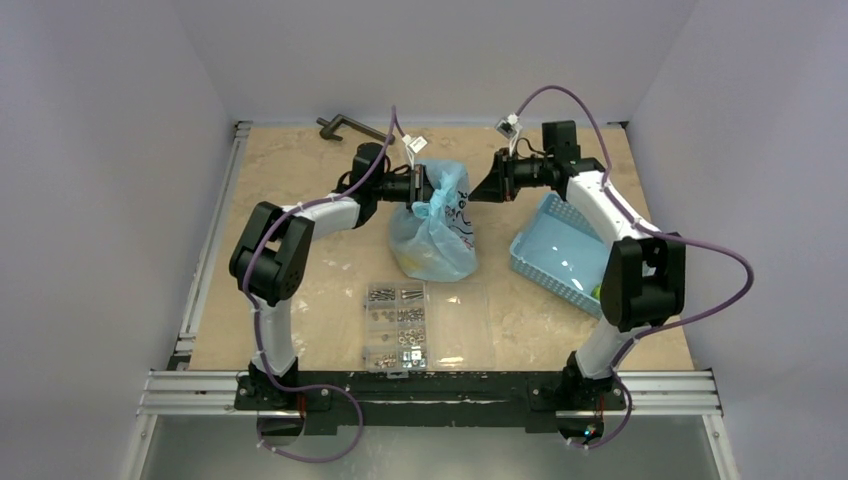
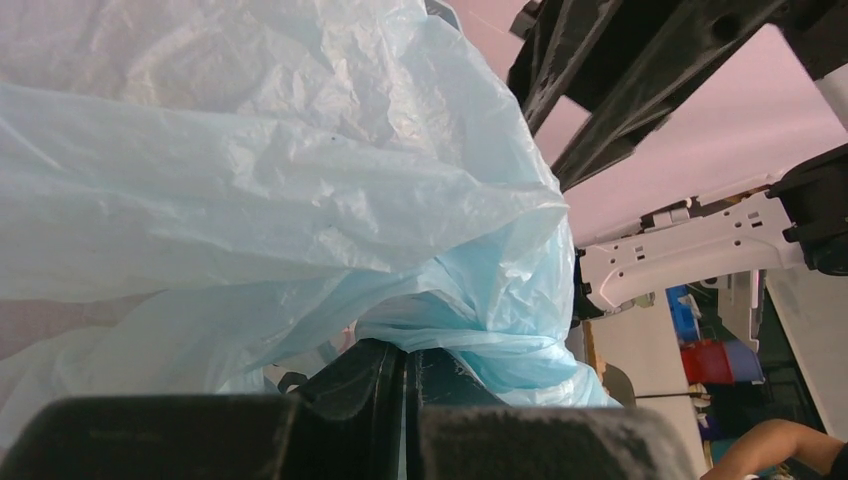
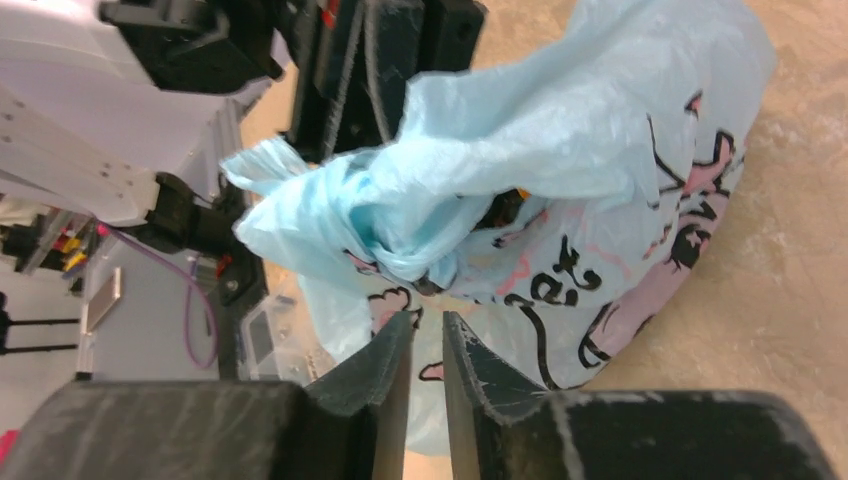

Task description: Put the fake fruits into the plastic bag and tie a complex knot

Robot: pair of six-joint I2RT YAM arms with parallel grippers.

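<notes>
The light-blue plastic bag (image 1: 432, 238) with its pink and black print (image 3: 640, 270) stands mid-table, bulging. A yellowish fruit shows faintly through its lower wall (image 1: 428, 266); the other fruits inside are hidden. The handles are bunched into a twisted knot (image 3: 398, 228), with a loose end (image 3: 262, 180) sticking out sideways. My left gripper (image 2: 408, 352) is shut on a strip of the bag's plastic beside the knot, left of the bag top (image 1: 428, 190). My right gripper (image 3: 428, 320) hovers just short of the knot, its fingers a narrow gap apart with nothing between them.
A rigid blue slotted basket (image 1: 556, 248) lies right of the bag with a small green thing (image 1: 597, 292) in its near corner. A clear compartment box of screws (image 1: 399, 324) sits in front of the bag. A dark metal clamp (image 1: 345, 128) lies at the back edge.
</notes>
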